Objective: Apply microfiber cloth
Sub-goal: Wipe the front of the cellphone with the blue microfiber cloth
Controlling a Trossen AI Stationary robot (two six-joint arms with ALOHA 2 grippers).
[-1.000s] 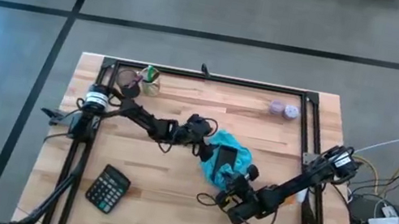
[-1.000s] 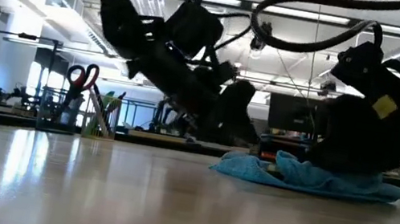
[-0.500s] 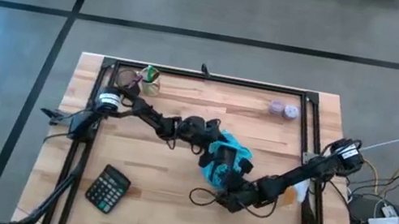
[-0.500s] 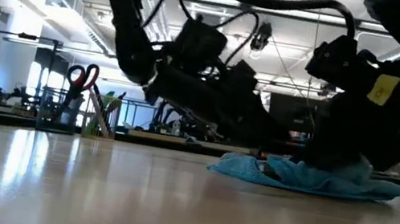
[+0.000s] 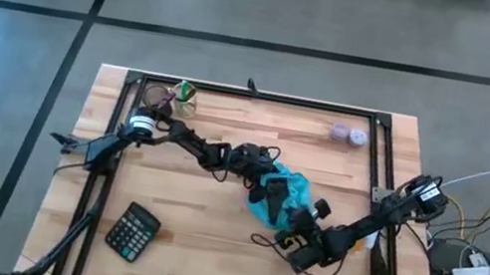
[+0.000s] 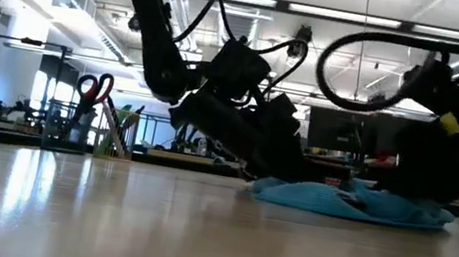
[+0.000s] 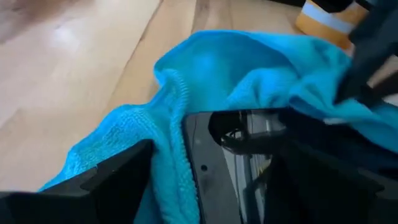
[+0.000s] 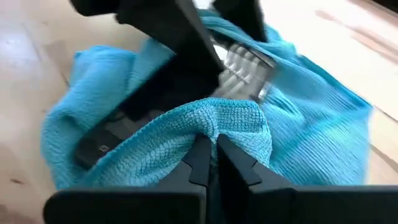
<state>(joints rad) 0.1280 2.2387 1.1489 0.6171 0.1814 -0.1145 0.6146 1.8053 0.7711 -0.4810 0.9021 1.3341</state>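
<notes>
We see the wooden tabletop (image 5: 200, 221) carrying everything, and we take the microfiber cloth (image 5: 284, 190) as our landmark: it lies crumpled near the middle of the tabletop, a little toward the right arm's side. The left arm reaches across to the cloth's edge, and its left gripper (image 5: 262, 183) sits low at that edge with the fingers (image 7: 118, 180) spread wide apart, the cloth bunched between them over a flat black device (image 7: 239, 165) that it partly covers. The right arm comes in from the other side; the right gripper (image 8: 210, 163) has its fingers pinched together on a raised fold of the cloth. A black calculator (image 5: 132, 232) lies well apart from the cloth, toward the tabletop's near left corner. An orange bottle (image 7: 326, 17) stands just beyond the cloth in the left wrist view.
</notes>
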